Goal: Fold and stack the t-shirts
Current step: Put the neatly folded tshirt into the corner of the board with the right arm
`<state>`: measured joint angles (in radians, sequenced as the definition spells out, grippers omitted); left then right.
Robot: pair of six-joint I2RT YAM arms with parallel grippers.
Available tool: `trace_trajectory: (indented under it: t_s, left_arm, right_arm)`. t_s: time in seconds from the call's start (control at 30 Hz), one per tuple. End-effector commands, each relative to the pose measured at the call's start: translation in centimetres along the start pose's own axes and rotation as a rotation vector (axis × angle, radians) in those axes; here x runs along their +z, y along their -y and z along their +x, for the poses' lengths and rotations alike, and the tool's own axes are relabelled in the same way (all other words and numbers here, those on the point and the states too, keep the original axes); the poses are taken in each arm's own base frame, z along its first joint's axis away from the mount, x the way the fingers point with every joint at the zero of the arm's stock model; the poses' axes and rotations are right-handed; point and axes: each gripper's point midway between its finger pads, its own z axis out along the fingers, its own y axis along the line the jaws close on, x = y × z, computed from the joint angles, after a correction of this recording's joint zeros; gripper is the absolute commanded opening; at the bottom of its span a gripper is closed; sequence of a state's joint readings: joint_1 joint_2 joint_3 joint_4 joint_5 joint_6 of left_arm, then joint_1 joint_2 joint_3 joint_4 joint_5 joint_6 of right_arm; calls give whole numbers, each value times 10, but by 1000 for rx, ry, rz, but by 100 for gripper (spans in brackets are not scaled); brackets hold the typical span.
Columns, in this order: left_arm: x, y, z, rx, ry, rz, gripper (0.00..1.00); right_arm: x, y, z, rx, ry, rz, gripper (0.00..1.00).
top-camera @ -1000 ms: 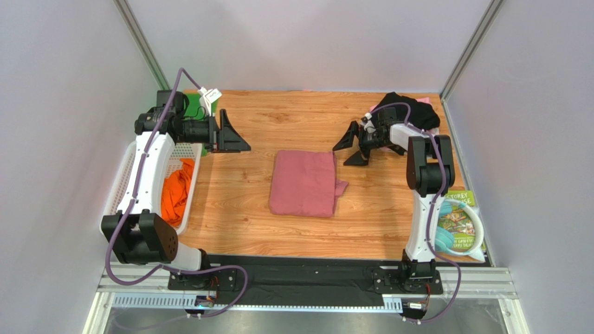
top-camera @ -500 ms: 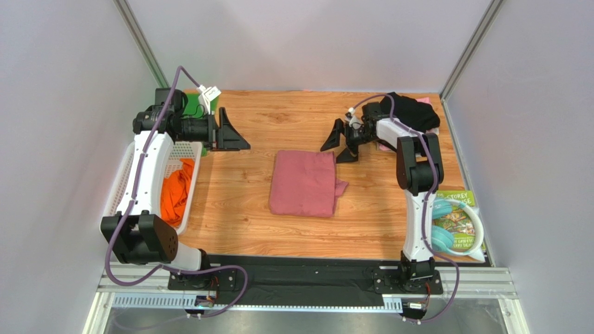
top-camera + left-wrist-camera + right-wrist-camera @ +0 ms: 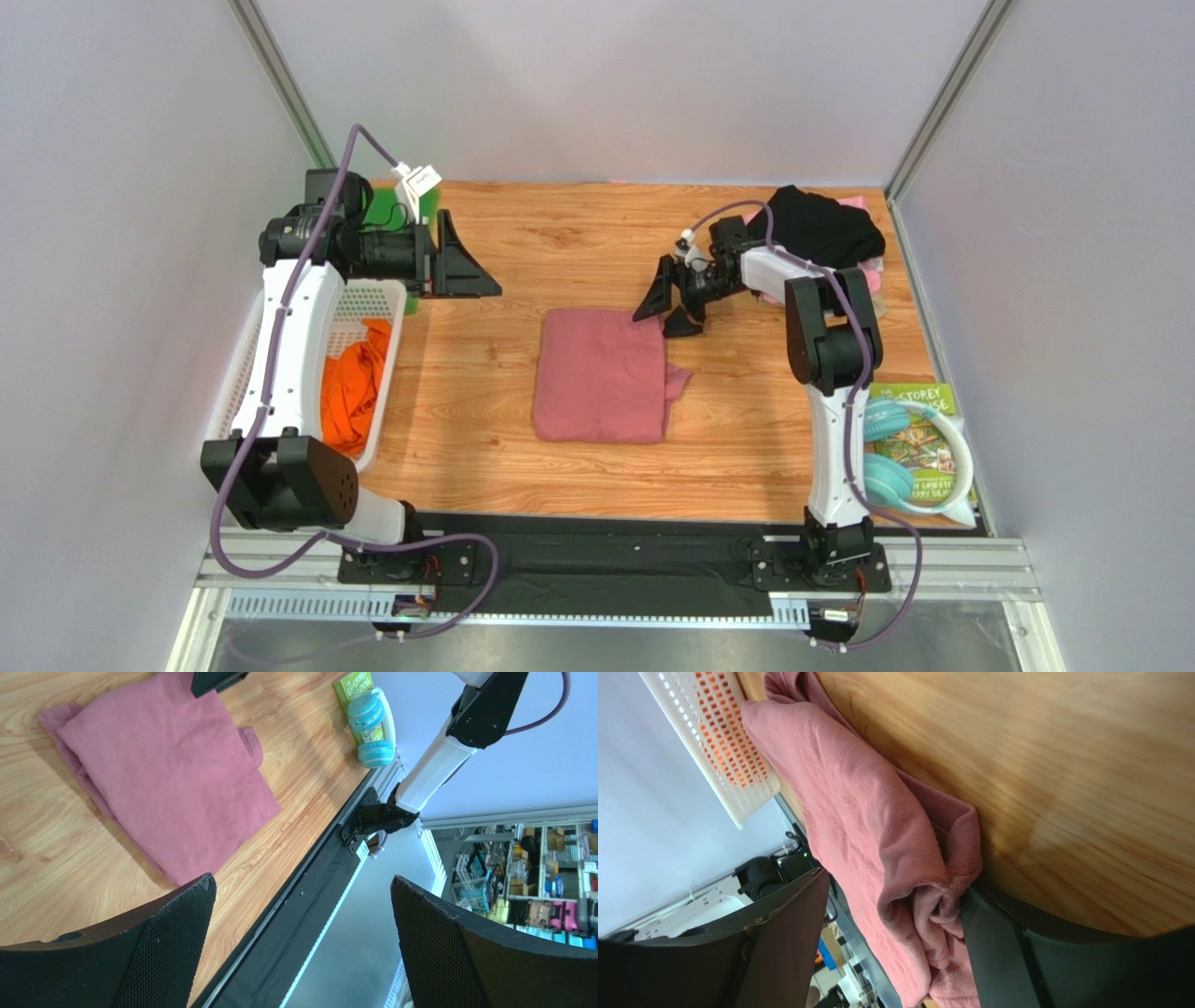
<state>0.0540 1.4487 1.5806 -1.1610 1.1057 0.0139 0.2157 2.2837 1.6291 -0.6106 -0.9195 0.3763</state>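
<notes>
Leaves an orange shirt heaped in the basket at left, beside the left gripper, jaws wide apart and empty. Shows the rose shirt folded mid-table, with the right gripper spread around its far corner. Leaves the black shirt unfolded far right, on top of pink cloth.

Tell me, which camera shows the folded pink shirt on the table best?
The top external view: the whole pink shirt lies in sight, with its outline and folds clear. The left wrist view shows most of it, at a slant. The right wrist view shows only a bunched edge, close up.
</notes>
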Motion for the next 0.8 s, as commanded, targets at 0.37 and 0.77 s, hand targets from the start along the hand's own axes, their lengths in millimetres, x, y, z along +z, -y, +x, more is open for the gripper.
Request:
trace_trajectory:
  t_s: [0.37,0.77]
  left_arm:
    - [-13,26,-5,83,16,27,100]
    - [-14,26,-5,77,18,28,100]
  right_arm:
    - [54,59,56,47,-132,175,0]
    - [14,-45,-6,-159,51,100,0]
